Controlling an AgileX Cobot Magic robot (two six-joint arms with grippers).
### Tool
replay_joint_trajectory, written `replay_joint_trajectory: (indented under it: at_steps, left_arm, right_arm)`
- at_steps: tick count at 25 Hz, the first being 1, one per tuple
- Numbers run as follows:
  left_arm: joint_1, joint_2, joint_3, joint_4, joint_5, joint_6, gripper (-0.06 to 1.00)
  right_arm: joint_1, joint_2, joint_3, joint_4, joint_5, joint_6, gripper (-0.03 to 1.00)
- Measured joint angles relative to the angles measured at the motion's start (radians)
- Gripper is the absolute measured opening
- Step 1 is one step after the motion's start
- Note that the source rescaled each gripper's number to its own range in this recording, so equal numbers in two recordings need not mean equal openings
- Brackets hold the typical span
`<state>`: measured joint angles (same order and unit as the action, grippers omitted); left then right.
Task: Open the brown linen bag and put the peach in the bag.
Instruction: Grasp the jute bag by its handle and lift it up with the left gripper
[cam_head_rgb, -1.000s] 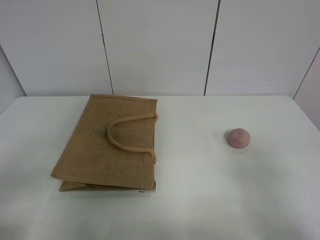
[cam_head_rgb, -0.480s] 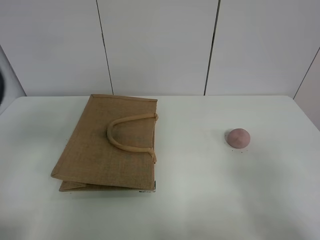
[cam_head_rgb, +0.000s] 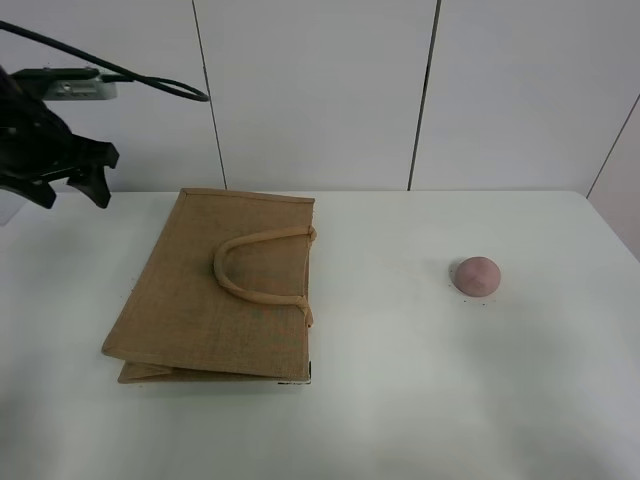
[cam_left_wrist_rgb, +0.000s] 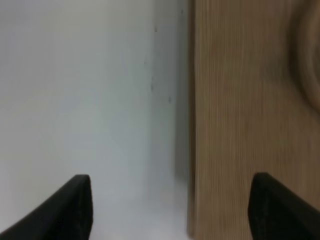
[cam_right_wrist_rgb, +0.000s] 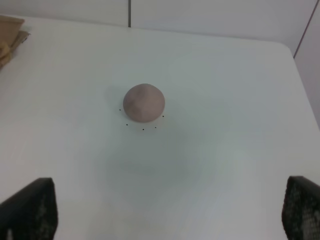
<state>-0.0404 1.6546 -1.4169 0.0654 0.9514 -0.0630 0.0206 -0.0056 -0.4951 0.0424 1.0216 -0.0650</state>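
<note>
The brown linen bag (cam_head_rgb: 190, 300) lies flat and closed on the white table, left of centre, with its beige loop handle (cam_head_rgb: 232, 282) on top. The peach (cam_head_rgb: 477, 275) sits alone on the right side. My left gripper (cam_head_rgb: 72, 195) is open and empty in the air beyond the bag's far left corner. In the left wrist view its gripper (cam_left_wrist_rgb: 175, 215) stands over the bag's edge (cam_left_wrist_rgb: 240, 125). My right gripper (cam_right_wrist_rgb: 167, 215) is open and empty, short of the peach (cam_right_wrist_rgb: 144, 102); it does not show in the exterior view.
The white table (cam_head_rgb: 400, 400) has a rounded far right corner. A white panelled wall (cam_head_rgb: 320, 90) stands behind it. A corner of the bag (cam_right_wrist_rgb: 10, 35) shows in the right wrist view. A black cable (cam_head_rgb: 150, 85) trails from the left arm.
My left arm has come into the exterior view at the upper left, with its gripper open. The bag and the peach have not moved.
</note>
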Motion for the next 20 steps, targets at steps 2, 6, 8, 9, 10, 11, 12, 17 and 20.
replay_joint_trajectory:
  at_steps: [2,6,8,9,10,11,12,17,20]
  left_arm:
    - [0.0,0.106,-0.08,-0.002,0.008,-0.011,0.97]
    - [-0.036,0.251,-0.207,-0.016,0.033,-0.036,0.97]
    - [-0.077,0.305,-0.244,-0.019,0.049,-0.061,0.97]
    - [-0.103,0.326,-0.254,-0.02,0.052,-0.078,0.97]
    - [-0.124,0.341,-0.263,-0.024,0.052,-0.094,0.97]
    - [-0.15,0.357,-0.267,-0.025,0.046,-0.106,0.97]
    - [-0.173,0.372,-0.268,-0.026,0.039,-0.116,0.97]
    - [-0.228,0.436,-0.278,-0.04,-0.014,-0.173,0.97]
    - [-0.228,0.48,-0.282,-0.045,-0.033,-0.184,0.97]
  right_arm:
    - [0.0,0.0,0.0,0.0,0.0,0.0,1.0]
    - [0.0,0.0,0.0,0.0,0.0,0.0,1.0]
    - [0.0,0.0,0.0,0.0,0.0,0.0,1.0]
    - [0.0,0.0,0.0,0.0,0.0,0.0,1.0]
    - [0.0,0.0,0.0,0.0,0.0,0.0,1.0]
    - [0.0,0.0,0.0,0.0,0.0,0.0,1.0]
    - [0.0,0.0,0.0,0.0,0.0,0.0,1.0]
    - [0.0,0.0,0.0,0.0,0.0,0.0,1.0]
    - [0.0,0.0,0.0,0.0,0.0,0.0,1.0]
